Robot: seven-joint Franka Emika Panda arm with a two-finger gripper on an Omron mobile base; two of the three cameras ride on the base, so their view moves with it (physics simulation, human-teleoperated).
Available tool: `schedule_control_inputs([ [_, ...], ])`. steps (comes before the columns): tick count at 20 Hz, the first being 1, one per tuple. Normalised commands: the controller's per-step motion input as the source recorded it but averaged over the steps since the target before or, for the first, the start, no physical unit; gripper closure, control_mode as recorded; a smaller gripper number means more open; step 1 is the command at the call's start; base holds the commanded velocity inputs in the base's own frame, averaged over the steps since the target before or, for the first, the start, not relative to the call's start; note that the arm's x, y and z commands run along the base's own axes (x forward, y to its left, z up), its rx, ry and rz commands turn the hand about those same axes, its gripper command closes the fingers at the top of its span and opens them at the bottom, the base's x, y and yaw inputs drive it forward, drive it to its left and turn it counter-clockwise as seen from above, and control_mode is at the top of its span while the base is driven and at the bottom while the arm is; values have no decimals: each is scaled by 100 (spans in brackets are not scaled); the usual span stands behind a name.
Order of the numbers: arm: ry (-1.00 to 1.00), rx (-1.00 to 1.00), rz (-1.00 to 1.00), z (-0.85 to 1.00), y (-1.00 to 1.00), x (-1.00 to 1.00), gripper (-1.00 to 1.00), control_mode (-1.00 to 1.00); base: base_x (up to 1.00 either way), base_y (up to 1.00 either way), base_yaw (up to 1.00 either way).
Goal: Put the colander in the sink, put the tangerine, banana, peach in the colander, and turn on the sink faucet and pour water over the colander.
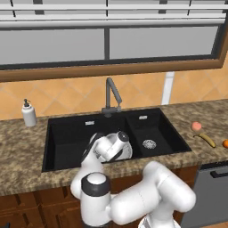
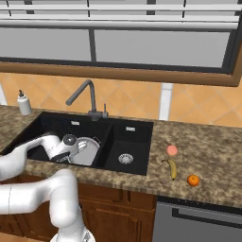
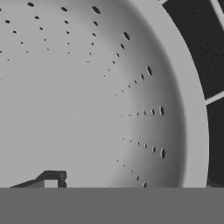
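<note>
One colander [image 2: 87,150] is sitting in the left basin of the sink [image 1: 67,133], lower centre of frame, step one seemingly done; whether the fingers are apart cannot be told. Three fruits are waiting on the counter [image 2: 212,156], tangerine [image 2: 193,180] lower right.

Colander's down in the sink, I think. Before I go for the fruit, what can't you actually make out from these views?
- Gripper: hand view cuts it off at the bottom edge; the arm's wrist hides it in both base views, so jaw state is unclear.
- Colander: mostly covered by the arm; contact with the sink floor can't be confirmed.
- Left basin drain: hidden.
- Tangerine: clipped by the left base view's right edge.
- Faucet lever: too small to read.
</note>
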Motion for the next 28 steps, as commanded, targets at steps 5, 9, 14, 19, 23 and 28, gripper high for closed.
schedule_control_inputs([
  [5,-5,-1,2,58,0,-11,-100,-100,0,0,0],
  [9,24,-4,0,31,-2,0,-100,-100,0,0,0],
  [14,-3,0,0,91,-9,-19,-100,-100,0,0,0],
  [19,-22,3,0,89,-25,-88,-100,-100,0,0,0],
  [23,-25,0,-8,98,-50,-84,-100,-100,0,0,0],
  [28,-3,2,-19,100,-62,-31,-100,-100,0,0,0],
])
